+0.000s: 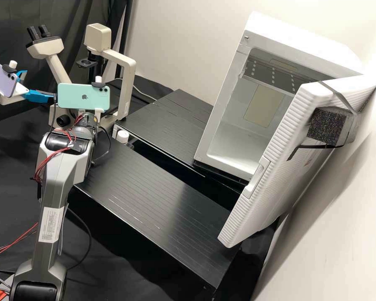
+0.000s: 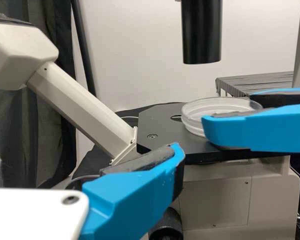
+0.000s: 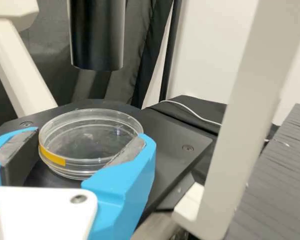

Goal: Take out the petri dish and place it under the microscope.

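Note:
In the high view my left gripper (image 1: 37, 85) stands at the left beside the microscope (image 1: 56, 67), its blue fingers apart. One finger of this left gripper (image 2: 135, 190) shows low in the left wrist view, with nothing at it. My right gripper (image 1: 97, 113) is largely behind the green phone in the high view. In the right wrist view the right gripper (image 3: 92, 135) has a finger on each side of the clear petri dish (image 3: 85, 167), both against its wall. The dish lies flat at the black stage (image 3: 175, 132), below the black cylinder (image 3: 97, 35); contact underneath cannot be told.
The microscope's pale upright arm (image 3: 250, 110) rises close beside the stage. At the right of the high view stands a white box (image 1: 238, 138) with its door (image 1: 275, 154) open. Two black ribbed platforms (image 1: 154, 196) lie between the box and the microscope.

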You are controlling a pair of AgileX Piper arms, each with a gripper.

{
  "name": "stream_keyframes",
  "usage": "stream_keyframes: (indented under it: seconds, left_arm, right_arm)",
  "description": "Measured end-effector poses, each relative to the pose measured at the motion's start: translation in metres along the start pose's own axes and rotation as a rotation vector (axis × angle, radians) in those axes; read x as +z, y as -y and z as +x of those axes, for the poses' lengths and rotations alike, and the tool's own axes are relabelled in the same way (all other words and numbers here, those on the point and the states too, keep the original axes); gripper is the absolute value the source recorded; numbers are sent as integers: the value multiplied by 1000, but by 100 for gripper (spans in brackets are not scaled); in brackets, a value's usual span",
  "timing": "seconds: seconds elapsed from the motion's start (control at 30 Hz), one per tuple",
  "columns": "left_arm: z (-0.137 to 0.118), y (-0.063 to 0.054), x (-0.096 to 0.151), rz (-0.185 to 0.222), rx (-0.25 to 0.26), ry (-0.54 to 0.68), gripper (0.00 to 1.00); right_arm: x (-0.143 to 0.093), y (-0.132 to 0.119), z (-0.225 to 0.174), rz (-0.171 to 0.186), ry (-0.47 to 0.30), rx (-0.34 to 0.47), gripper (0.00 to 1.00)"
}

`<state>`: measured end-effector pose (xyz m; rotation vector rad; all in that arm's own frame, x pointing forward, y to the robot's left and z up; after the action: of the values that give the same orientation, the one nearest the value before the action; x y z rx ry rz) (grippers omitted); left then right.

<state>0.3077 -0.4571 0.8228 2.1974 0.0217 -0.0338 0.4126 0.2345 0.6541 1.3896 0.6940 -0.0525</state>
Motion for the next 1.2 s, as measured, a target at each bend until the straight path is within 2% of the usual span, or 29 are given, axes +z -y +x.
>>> stream_keyframes:
  seconds: [0.3,0.77,0.8,1.0,1.1,1.2]
  left_arm:
    - [0,0,0,0,0,0,100]
    - [0,0,0,0,0,0,100]
    - [0,0,0,0,0,0,100]
    - [0,0,0,0,0,0,100]
    - [0,0,0,0,0,0,100]
    - [0,0,0,0,0,0,100]
  right_arm:
    - [-1,-6,20,-7,19,-2,0]
    - [11,-6,42,-8,50,-3,0]
    - [12,-7,42,-8,52,-2,100]
    - [16,-9,44,-7,60,1,100]
    - [17,-10,43,-18,59,-2,100]
    - [21,-9,41,2,68,-7,100]
